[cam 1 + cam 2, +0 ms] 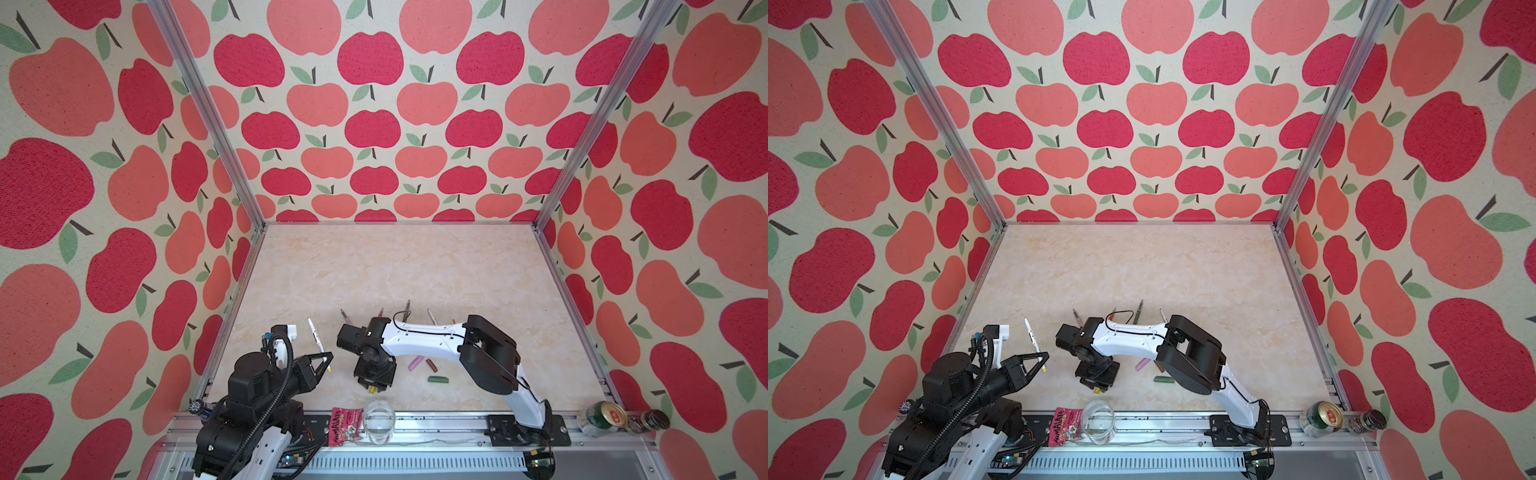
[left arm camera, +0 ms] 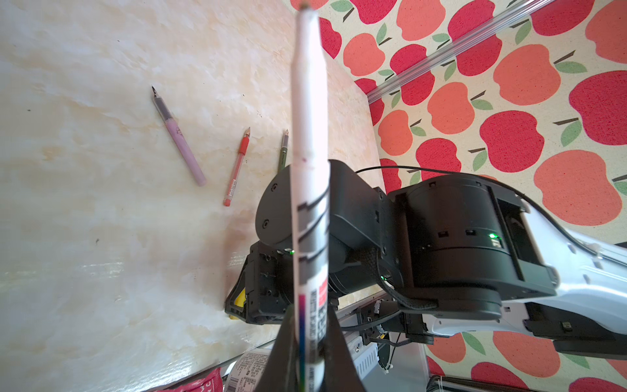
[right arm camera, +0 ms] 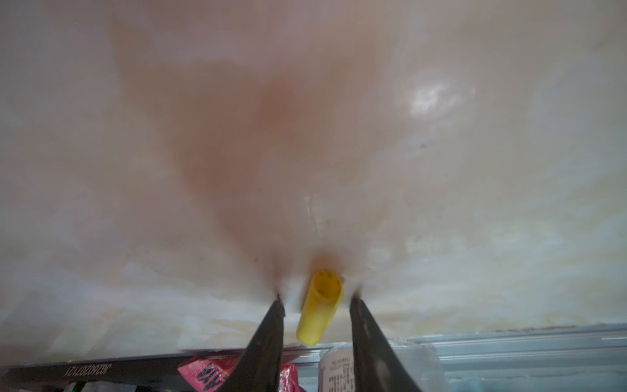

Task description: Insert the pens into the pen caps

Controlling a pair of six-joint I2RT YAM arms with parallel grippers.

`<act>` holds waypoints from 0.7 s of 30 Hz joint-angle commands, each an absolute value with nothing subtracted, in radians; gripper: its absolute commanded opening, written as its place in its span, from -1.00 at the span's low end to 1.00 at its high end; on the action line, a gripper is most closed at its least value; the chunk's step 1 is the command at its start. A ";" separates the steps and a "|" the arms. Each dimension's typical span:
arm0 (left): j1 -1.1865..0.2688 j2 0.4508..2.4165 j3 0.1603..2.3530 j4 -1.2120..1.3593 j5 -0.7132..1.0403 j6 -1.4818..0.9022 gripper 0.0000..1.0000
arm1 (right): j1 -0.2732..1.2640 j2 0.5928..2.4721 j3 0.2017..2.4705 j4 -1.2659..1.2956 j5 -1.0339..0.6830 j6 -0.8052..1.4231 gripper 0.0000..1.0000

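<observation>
From my seat the table top (image 1: 374,270) reads as polished marble-look stone or laminate, glossy, with a bright glare patch in the right wrist view; the walls (image 1: 374,124) look like coarse woven cloth, matt and grainy; the frame posts (image 1: 203,104) are brushed metal, dull-sheened; the white pen (image 2: 309,118) is smooth plastic, faintly shiny; the yellow cap (image 3: 319,312) is satin plastic; the right arm's shell (image 1: 419,343) is glossy white plastic beside matt black housings; the tumbler (image 1: 378,422) is clear, glass-like; the can (image 1: 604,417) is shiny metal.
</observation>
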State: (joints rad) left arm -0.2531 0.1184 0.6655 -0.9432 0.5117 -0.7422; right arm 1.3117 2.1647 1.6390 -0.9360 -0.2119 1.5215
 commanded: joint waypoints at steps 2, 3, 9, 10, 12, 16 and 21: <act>-0.258 0.106 0.655 -0.949 0.502 -0.734 -1.00 | 1.295 2.197 1.626 -0.936 -0.233 1.531 -0.40; -0.258 0.106 0.655 -0.950 0.502 -0.734 -1.00 | 1.292 2.199 1.625 -0.936 -0.235 1.531 -0.44; -0.259 0.100 0.645 -0.942 0.506 -0.746 -1.00 | 1.263 2.191 1.616 -0.952 -0.216 1.514 -0.55; -0.258 0.100 0.642 -0.941 0.507 -0.750 -1.00 | 1.254 2.187 1.613 -0.960 -0.204 1.505 -0.57; -0.258 0.100 0.639 -0.935 0.509 -0.755 -1.00 | 1.235 2.179 1.605 -0.975 -0.181 1.486 -0.57; -0.258 0.114 0.635 -0.919 0.515 -0.759 -1.00 | 1.186 2.162 1.581 -0.997 -0.137 1.439 -0.58; -0.258 0.146 0.635 -0.899 0.518 -0.759 -1.00 | 1.125 2.153 1.554 -0.990 -0.100 1.369 -0.61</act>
